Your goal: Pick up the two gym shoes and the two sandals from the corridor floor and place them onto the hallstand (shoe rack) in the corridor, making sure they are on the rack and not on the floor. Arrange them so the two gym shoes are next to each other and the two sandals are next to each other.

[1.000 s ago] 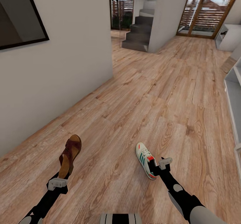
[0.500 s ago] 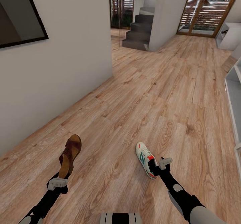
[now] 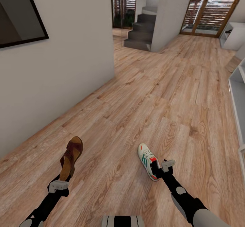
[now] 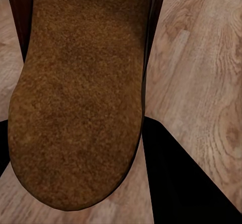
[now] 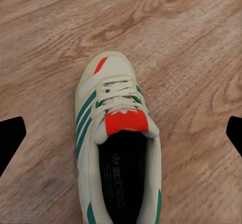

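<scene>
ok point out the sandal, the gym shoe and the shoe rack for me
sandal (image 3: 72,155): head view, on its brown straps.
gym shoe (image 5: 119,133): right wrist view, on the orange-red tongue patch.
shoe rack (image 3: 237,98): head view, on the pale grey shelf at the right edge.

Grey staircase (image 3: 143,33) (beyond white wall (image 3: 68,60))

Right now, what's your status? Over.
Left gripper shut on sandal. Right gripper shut on gym shoe. Both carried above corridor floor; hallstand at right, path open.
</scene>
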